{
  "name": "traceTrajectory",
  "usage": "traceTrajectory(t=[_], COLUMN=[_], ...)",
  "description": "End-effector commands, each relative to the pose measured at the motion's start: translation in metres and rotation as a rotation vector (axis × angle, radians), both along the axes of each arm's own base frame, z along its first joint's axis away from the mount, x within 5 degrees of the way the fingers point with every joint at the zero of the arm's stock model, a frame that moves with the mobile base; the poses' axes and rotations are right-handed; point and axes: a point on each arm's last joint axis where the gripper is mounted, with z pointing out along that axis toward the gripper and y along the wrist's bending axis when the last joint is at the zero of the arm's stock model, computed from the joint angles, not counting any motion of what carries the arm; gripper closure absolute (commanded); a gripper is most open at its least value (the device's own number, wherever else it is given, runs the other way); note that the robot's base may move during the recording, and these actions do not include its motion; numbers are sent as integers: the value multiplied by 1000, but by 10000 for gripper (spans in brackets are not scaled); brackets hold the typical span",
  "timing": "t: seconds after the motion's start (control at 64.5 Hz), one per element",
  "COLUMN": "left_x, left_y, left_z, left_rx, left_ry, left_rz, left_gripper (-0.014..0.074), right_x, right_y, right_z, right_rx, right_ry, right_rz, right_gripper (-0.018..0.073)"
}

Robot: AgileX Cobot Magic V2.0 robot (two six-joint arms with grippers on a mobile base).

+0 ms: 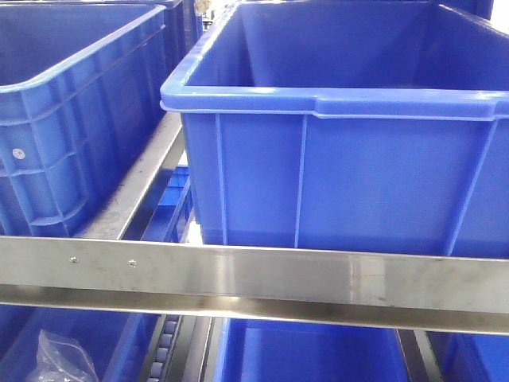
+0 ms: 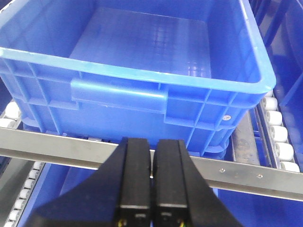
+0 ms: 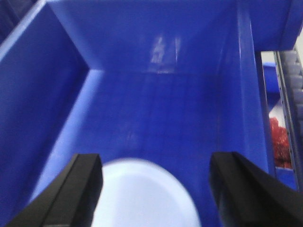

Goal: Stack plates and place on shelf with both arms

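Note:
In the right wrist view a pale blue-white plate point(image 3: 144, 196) lies on the floor of a blue bin point(image 3: 156, 109), near its front. My right gripper point(image 3: 156, 163) hovers above it with its black fingers point(image 3: 85, 184) wide apart and nothing between them. I cannot tell whether it is one plate or two stacked. In the left wrist view my left gripper point(image 2: 153, 146) is shut and empty, its fingers point(image 2: 134, 175) pressed together over the metal shelf rail point(image 2: 57, 146), in front of an empty blue bin point(image 2: 142, 52). No plate or arm shows in the front view.
The front view shows two blue bins point(image 1: 350, 135) point(image 1: 71, 111) on a roller shelf behind a steel rail point(image 1: 254, 278). Lower bins sit under the rail; one holds a clear plastic bag point(image 1: 64, 358). White rollers point(image 2: 279, 137) run beside the left bin. Something red point(image 3: 279, 142) lies right of the right bin.

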Motion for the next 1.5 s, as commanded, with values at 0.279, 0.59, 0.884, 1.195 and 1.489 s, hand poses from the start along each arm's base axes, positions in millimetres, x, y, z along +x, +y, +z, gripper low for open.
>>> traceTrajectory(t=[0.279, 0.59, 0.884, 1.195, 1.489], left_x=[2, 2, 2, 2, 2], left_y=[-1, -1, -1, -1, -1], left_z=[17, 17, 17, 17, 17], left_rx=[-7, -7, -7, -7, -7], left_ry=[-105, -105, -105, -105, -105], left_rz=[-6, -6, -6, -6, -6], left_gripper=[507, 507, 507, 507, 507], right_x=[-93, -153, -157, -158, -207], right_y=[-10, -18, -19, -19, -31], right_z=[6, -36, -43, -42, -73], right_rx=[19, 19, 18, 9, 7], right_ry=[-180, -193, -186, -209, -320], right_rz=[10, 4, 6, 10, -71], right_gripper=[23, 492, 493, 493, 493])
